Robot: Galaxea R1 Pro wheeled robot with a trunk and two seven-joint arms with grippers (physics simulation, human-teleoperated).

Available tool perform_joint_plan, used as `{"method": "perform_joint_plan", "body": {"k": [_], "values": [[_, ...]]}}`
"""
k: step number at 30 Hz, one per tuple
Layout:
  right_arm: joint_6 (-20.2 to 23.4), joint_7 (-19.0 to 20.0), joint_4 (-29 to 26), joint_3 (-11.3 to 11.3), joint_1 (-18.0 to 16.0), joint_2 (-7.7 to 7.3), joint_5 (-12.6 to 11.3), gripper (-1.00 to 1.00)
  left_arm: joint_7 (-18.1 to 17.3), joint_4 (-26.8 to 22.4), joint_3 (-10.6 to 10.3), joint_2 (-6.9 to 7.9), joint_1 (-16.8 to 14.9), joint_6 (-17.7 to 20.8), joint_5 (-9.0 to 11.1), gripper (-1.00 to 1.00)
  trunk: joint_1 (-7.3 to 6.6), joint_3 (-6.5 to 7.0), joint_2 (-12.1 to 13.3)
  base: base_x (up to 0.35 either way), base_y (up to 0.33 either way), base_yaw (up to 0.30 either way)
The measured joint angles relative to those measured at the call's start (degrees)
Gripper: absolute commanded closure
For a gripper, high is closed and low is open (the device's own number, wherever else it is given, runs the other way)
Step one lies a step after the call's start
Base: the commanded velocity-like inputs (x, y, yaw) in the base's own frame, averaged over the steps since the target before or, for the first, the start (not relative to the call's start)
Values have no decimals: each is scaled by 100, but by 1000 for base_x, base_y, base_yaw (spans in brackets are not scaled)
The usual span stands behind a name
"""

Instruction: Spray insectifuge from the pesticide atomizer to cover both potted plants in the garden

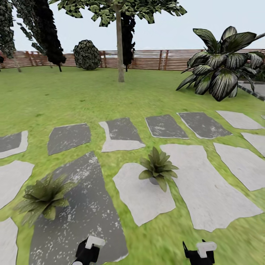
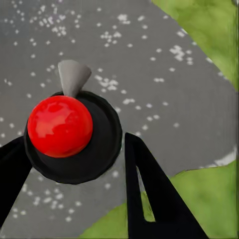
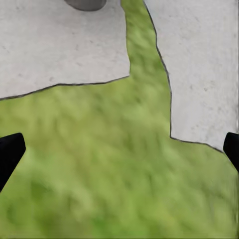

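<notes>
In the left wrist view the pesticide atomizer is seen from above: a red ball tip, a round black body and a pale grey spray nozzle. My left gripper is shut on it, above a dark speckled stepping stone. One potted plant stands in its grey pot on a pale stone ahead, slightly right. The other potted plant sits at the left edge of the dark stone. My right gripper hangs open over grass, holding nothing. A grey pot rim shows beyond it.
Grey stepping stones cross the lawn. A big dark striped-leaf bush stands at the far right. A tree trunk rises in the middle distance, with a brown slatted fence behind it.
</notes>
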Motion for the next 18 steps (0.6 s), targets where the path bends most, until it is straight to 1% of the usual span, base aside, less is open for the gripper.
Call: {"method": "perform_joint_plan", "body": {"k": [8, 14, 18], "values": [[3, 1, 0, 0, 4, 0, 0, -100, -4, 4, 2, 1, 0, 0, -1, 100, 0, 0, 0, 340, -1, -290], [2, 1, 0, 0, 4, 2, 0, -100, -5, 1, 0, 2, 9, 0, -8, 100, 0, 0, 0, 331, -88, -290], [3, 1, 0, 0, 5, 3, 0, -100, -3, -3, 0, 17, 9, 0, 0, 100, 0, 0, 0, 326, -23, -289]]}}
